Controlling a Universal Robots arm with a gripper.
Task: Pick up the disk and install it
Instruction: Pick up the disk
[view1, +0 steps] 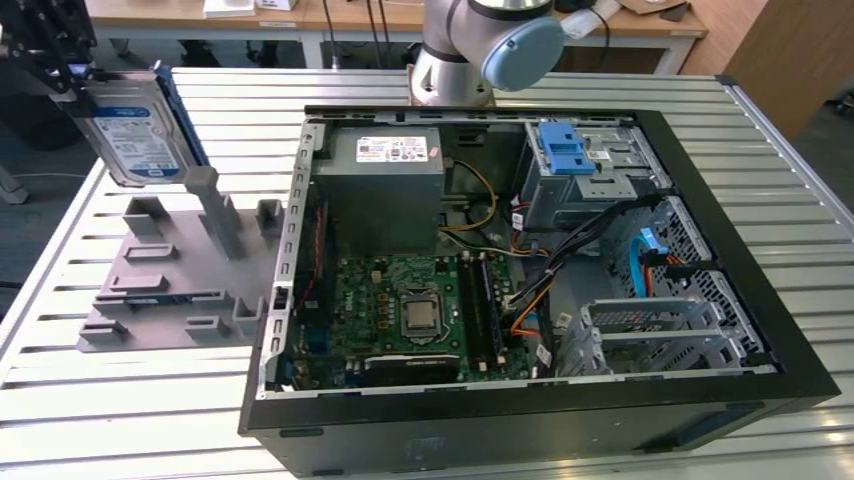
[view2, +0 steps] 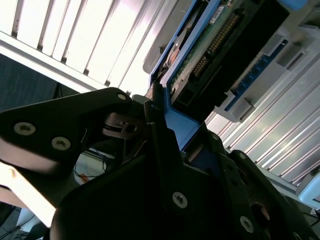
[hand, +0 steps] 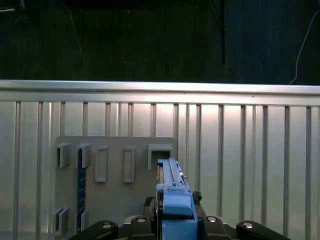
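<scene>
- Slatted metal table (view1: 787, 170) under the computer case (view1: 534, 425), with bare slats reaching past the case on every side.
- Computer case laid on its side, panel off, interior open upward.
- Robot arm (view1: 467, 45) rising from behind the case's far wall.
- Grey fixture (view1: 160, 270) of upright slots on the table just beside the case, on the exterior view's left.
- Grey metal cage (view1: 607, 170) with a blue latch (view1: 566, 150) inside the case, in the far corner on the exterior view's right.
- Disk (view1: 134, 130) outside the case and well apart from the cage, hanging on edge in the air above the fixture, label face toward the exterior camera.
- Handling, by judgement: rigid and dense for its size, with smooth metal faces likely to slip, and shock-sensitive. Note the green circuit board (view2: 210, 50) exposed on one face in the second wrist view. Take hold at a short end, across the side rails of the blue carrier frame (hand: 172, 195), clear of label, board and connector.
- Gripper (view1: 74, 75) outside the case, above the fixture, with fingers (view2: 159, 145) pinched on the disk's upper end at the carrier frame.
</scene>
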